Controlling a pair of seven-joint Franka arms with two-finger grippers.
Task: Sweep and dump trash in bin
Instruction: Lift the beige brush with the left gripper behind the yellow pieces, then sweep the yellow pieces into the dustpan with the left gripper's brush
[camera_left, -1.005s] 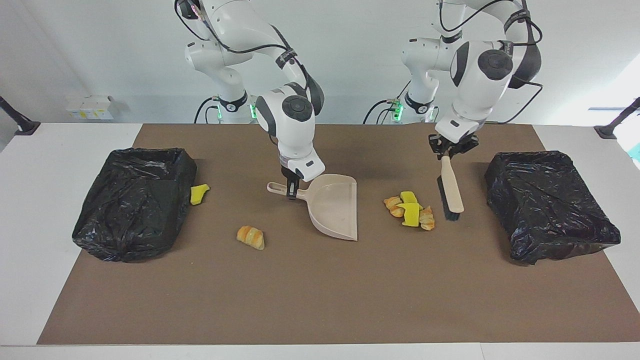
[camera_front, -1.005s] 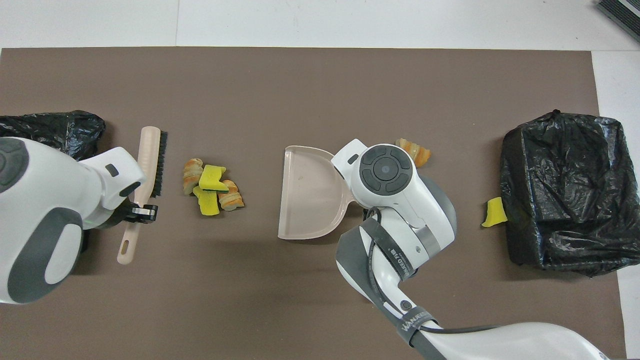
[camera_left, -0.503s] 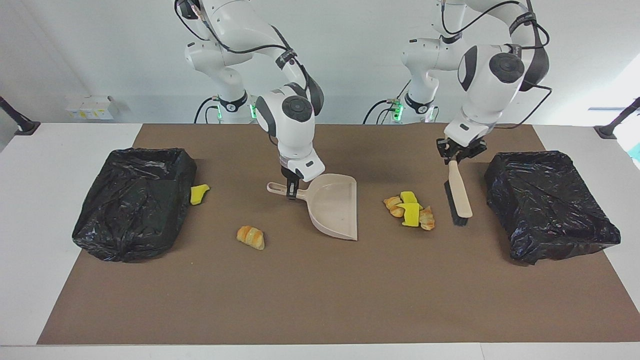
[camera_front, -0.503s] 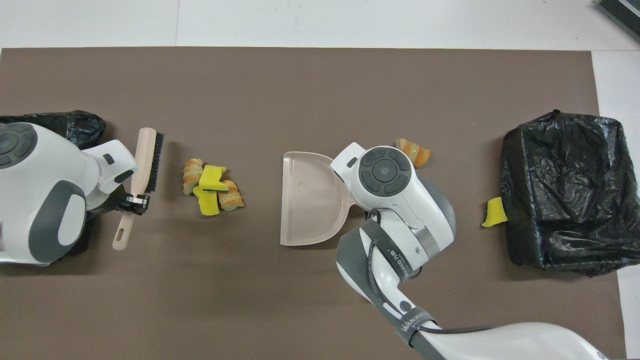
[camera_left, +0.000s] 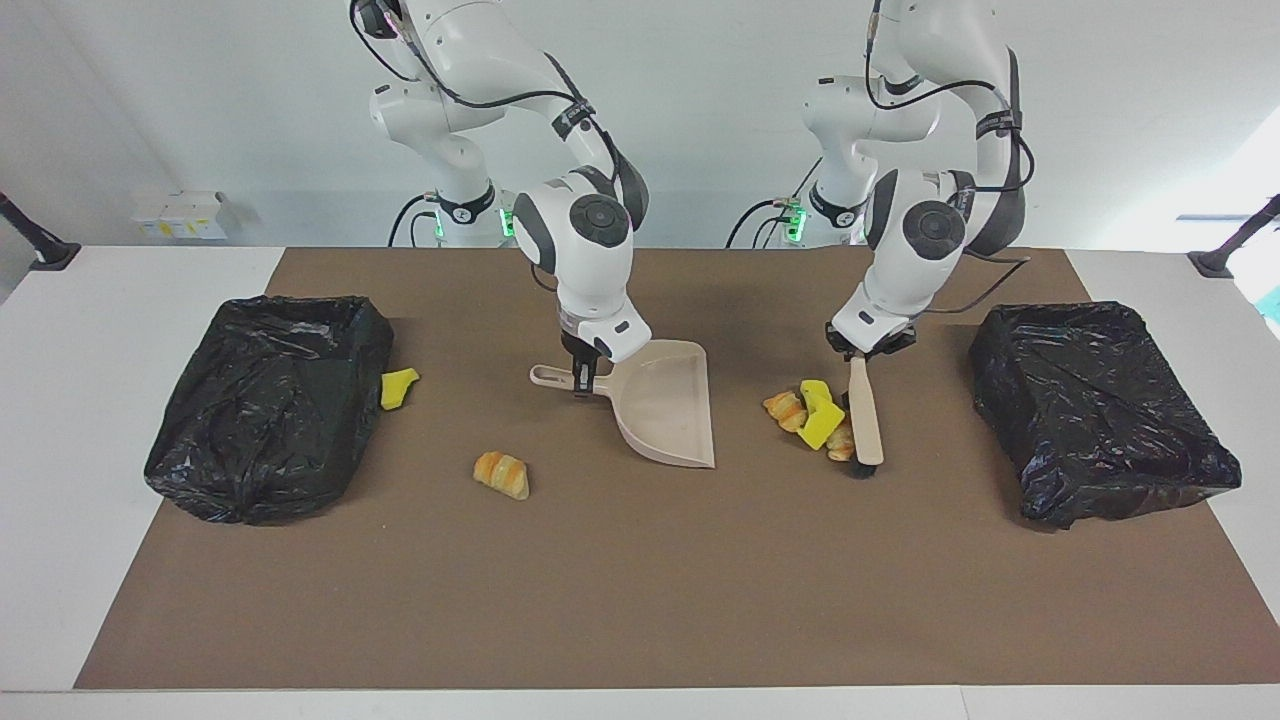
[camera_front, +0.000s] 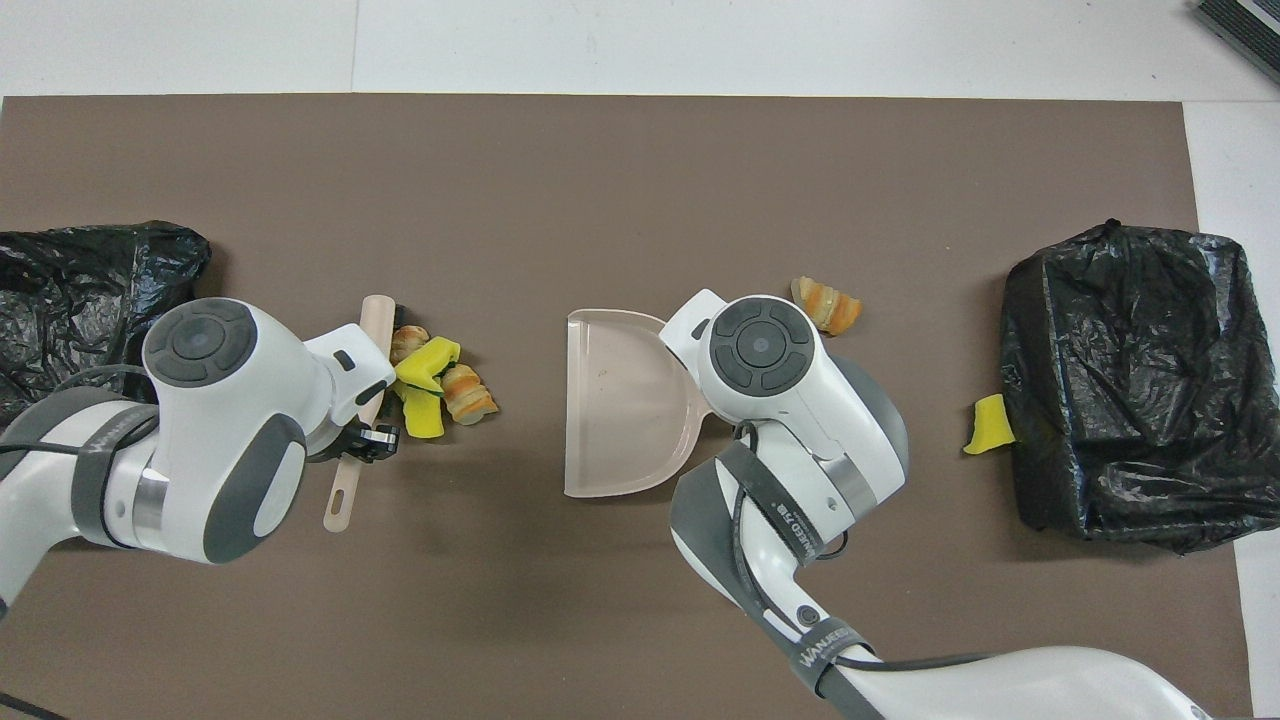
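Brush (camera_left: 864, 410), clamped in left tool (camera_left: 862, 352), now touches trash pile (camera_left: 812, 420), moved in from bin side. Right tool (camera_left: 583, 378) grips dustpan (camera_left: 670, 405), well apart. Risk: pieces scattering past pan mouth.

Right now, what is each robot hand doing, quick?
Left gripper: closed on the brush handle, brush against the trash pile.
Right gripper: closed on the dustpan handle.
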